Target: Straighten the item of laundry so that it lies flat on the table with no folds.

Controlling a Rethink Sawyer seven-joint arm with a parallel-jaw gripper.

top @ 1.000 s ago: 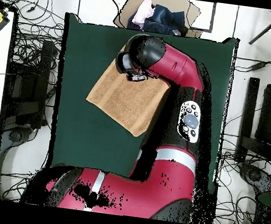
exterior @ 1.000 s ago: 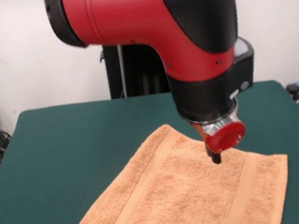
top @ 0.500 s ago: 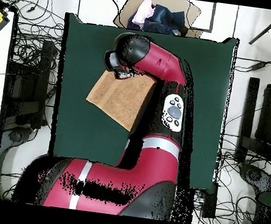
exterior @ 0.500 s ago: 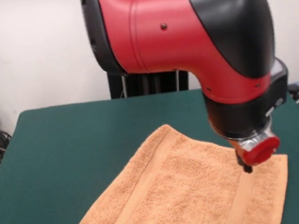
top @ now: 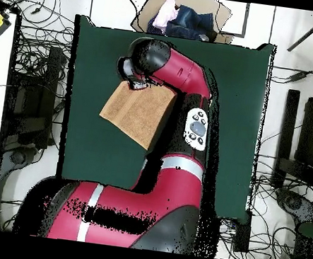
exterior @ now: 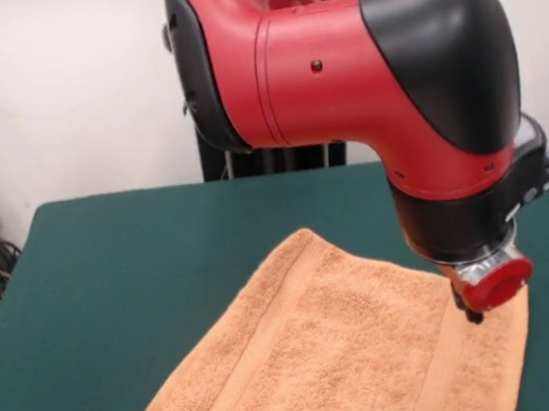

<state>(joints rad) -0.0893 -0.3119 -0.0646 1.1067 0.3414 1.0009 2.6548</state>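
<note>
While overhead it shows at the towel's edge, the front shows the end effector (exterior: 474, 317) over the towel (exterior: 333, 359), grip indiscernible.

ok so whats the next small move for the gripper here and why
Probably lift straight up and away. The towel already looks flat on the table, with no folds showing, and the gripper hangs just over its far right corner, so dragging sideways there might wrinkle it again.
</note>
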